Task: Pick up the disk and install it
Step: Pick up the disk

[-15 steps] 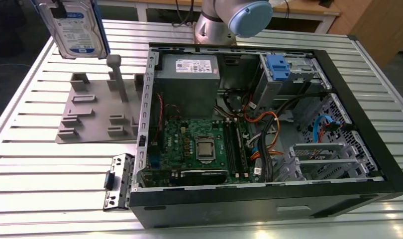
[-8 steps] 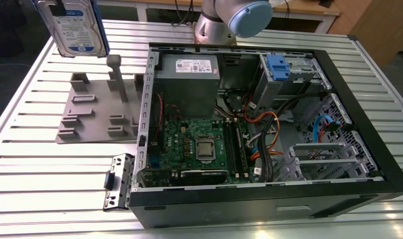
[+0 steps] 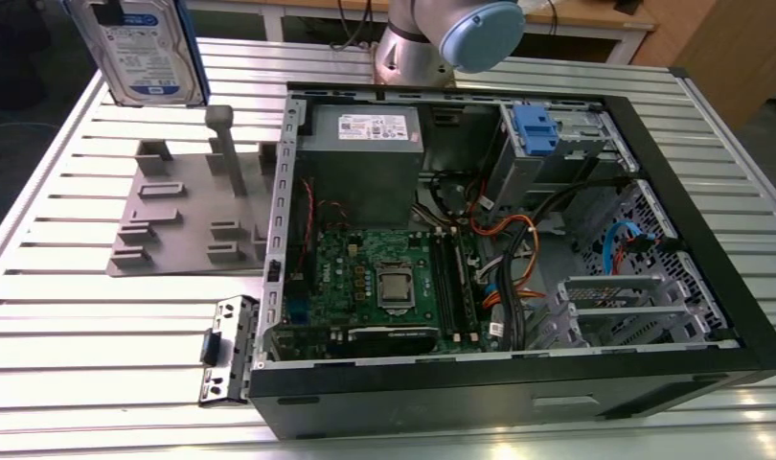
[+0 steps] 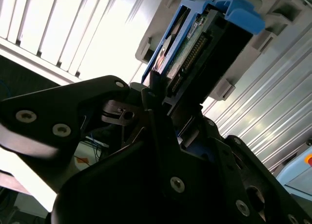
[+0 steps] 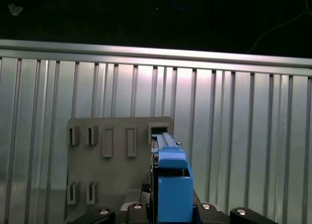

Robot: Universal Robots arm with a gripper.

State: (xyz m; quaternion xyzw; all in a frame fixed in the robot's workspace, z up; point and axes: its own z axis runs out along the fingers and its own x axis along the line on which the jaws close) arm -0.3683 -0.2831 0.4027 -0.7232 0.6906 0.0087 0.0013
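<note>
Disk (image 3: 146,48) is at the far left of the exterior view, standing up on its edge with its white-and-blue label facing the camera. It is up off the table (image 3: 56,335) and apart from the grey rack (image 3: 190,211) that lies flat just beside it. In the second wrist view the black claw (image 4: 163,95) is squeezed tight on one end of the disk, with a thin finger (image 4: 152,90) pressed against the side of the blue frame. The row of metal pins on the disk's end sits right by the claw. In the first wrist view the blue frame sticks out from the claw, and the rack with its small slots lies below it.

Further right in the exterior view, a small metal bracket (image 3: 228,350) lies on the table, touching the corner of the open computer case (image 3: 695,240). Inside the case are a grey power box (image 3: 360,163), a green board (image 3: 381,283) and, more to the right, a metal cage with a blue latch (image 3: 539,129)
</note>
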